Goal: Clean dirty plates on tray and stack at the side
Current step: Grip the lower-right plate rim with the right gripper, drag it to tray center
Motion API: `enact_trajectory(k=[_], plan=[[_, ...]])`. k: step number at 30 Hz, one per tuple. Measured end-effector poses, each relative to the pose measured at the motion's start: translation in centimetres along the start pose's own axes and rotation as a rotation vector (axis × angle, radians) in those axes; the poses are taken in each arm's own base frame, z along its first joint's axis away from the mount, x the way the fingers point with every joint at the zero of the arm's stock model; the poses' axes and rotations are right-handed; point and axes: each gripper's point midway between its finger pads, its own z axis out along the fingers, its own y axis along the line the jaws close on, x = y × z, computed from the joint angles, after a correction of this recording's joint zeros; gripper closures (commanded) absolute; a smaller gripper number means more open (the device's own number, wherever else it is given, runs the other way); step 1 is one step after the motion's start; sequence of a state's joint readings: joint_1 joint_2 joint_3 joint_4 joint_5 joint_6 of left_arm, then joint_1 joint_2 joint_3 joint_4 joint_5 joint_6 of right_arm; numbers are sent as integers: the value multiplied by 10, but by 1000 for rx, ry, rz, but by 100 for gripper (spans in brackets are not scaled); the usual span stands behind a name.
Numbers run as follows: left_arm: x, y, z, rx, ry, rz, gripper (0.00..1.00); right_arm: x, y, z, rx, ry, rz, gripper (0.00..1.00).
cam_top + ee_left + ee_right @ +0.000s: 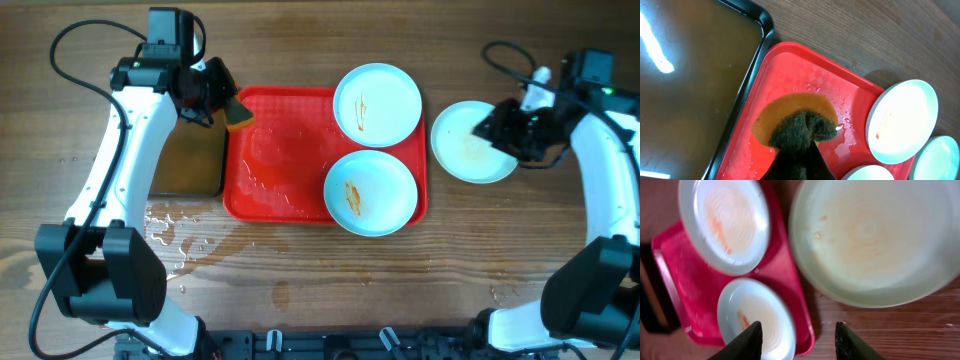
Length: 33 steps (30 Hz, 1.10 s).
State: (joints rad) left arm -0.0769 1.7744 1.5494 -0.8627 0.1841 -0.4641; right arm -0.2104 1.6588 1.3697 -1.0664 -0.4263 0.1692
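The red tray [280, 165] lies mid-table with two dirty plates on its right end, a far one [377, 104] and a near one [370, 192], both streaked orange. A third plate [470, 145], faintly smeared, sits on the wood just right of the tray. Over that plate's right edge my right gripper [508, 130] hangs open and empty; its wrist view shows the plate [875, 240] beyond the open gripper [797, 335]. My left gripper [218, 100] is shut on an orange and dark-green sponge [800, 125] above the tray's wet far-left corner [790, 70].
A black pan of brown water [188, 158] sits against the tray's left side, seen close in the left wrist view [690, 75]. Water puddles [170, 235] spread on the wood near the tray's front-left corner. Cables trail along both my arms.
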Motion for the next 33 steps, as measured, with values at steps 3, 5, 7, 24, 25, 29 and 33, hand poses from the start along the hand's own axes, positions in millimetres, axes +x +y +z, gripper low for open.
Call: enact_trajectory(k=[3,5,7,24,25,29,33], plan=[[0,0,0,0,0,0,96,18,20,16,-14,61,-68,52],[0,0,0,0,0,0,96,37,27,31,-16,117,-98,52],[0,0,0,0,0,0,96,52,28,43,-12,164,-111,52],[0,0,0,0,0,0,96,104,7,121,95,232,-220,66],[0,0,0,0,0,0,96,107,7,124,97,243,-226,70],[0,0,0,0,0,0,96,112,14,131,87,249,-262,96],[0,0,0,0,0,0,96,118,17,129,83,278,-266,96]])
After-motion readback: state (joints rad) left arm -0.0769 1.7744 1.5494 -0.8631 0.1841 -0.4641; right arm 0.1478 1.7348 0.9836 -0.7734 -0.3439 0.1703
